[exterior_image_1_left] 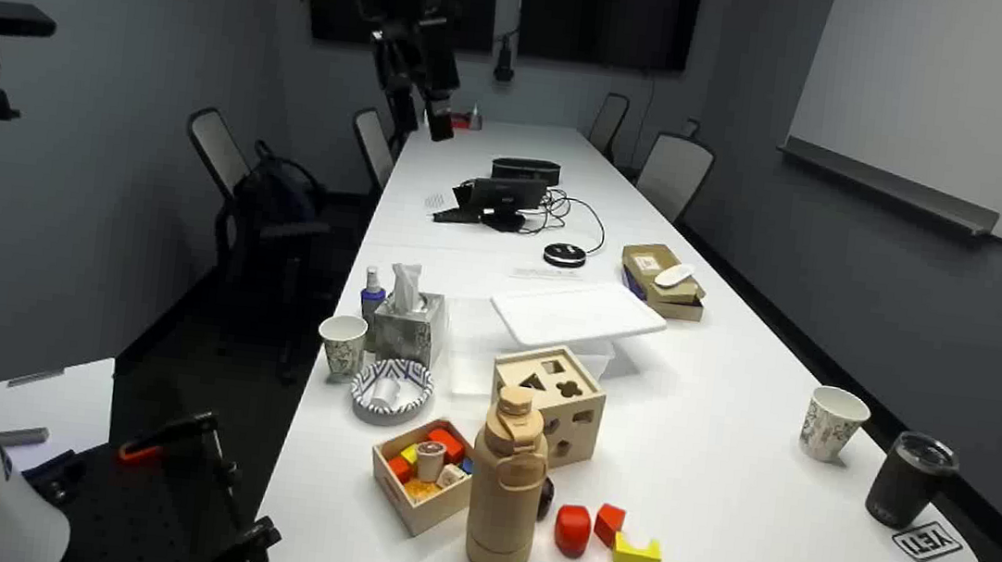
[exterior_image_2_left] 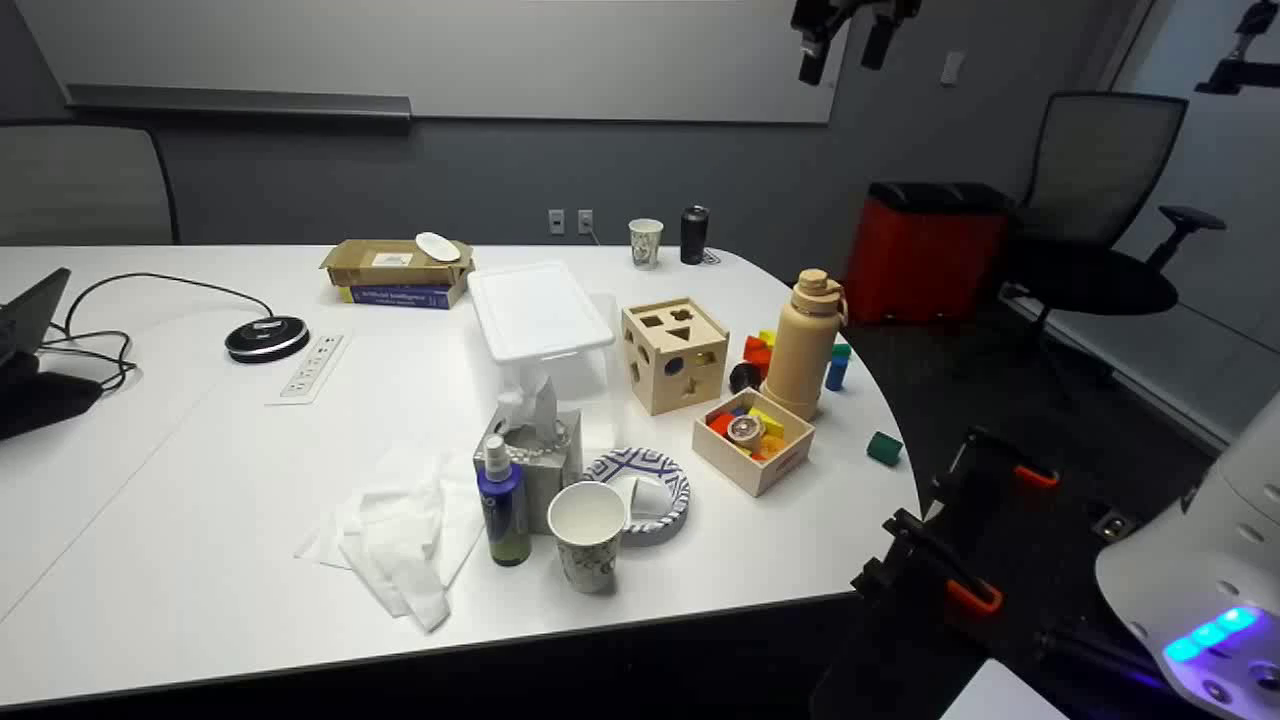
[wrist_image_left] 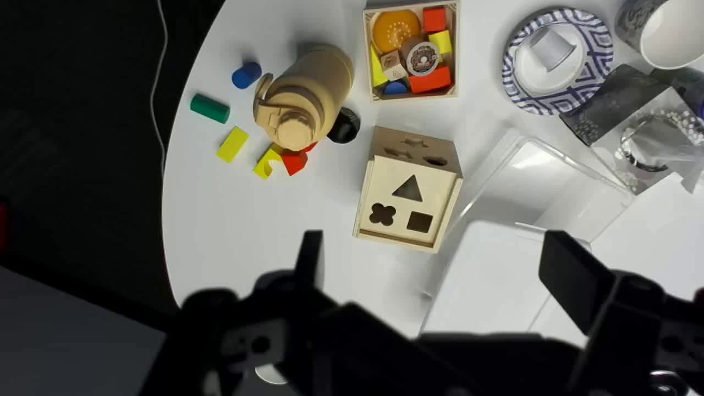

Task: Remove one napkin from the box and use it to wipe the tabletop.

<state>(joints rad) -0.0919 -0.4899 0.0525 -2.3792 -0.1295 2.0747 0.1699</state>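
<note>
The grey patterned napkin box (exterior_image_1_left: 405,336) stands on the white tabletop (exterior_image_1_left: 718,518) with one white tissue (exterior_image_1_left: 407,290) sticking up from its top. The box (exterior_image_2_left: 553,485) also shows in an exterior view, and partly at the right edge of the wrist view (wrist_image_left: 616,137). Crumpled white napkins (exterior_image_2_left: 405,535) lie on the tabletop beside the box. My gripper (exterior_image_1_left: 425,115) is high above the table, well apart from the box. It also shows at the top of an exterior view (exterior_image_2_left: 845,62). In the wrist view my gripper (wrist_image_left: 432,239) has its fingers wide apart with nothing between them.
A spray bottle (exterior_image_2_left: 505,515), a paper cup (exterior_image_2_left: 587,535) and a patterned plate (wrist_image_left: 511,71) stand close to the box. A transparent container with a tilted white lid (exterior_image_2_left: 540,310), a wooden shape cube (exterior_image_2_left: 675,360), a block tray (exterior_image_2_left: 745,470) and a tall tan bottle (exterior_image_2_left: 803,345) stand nearby.
</note>
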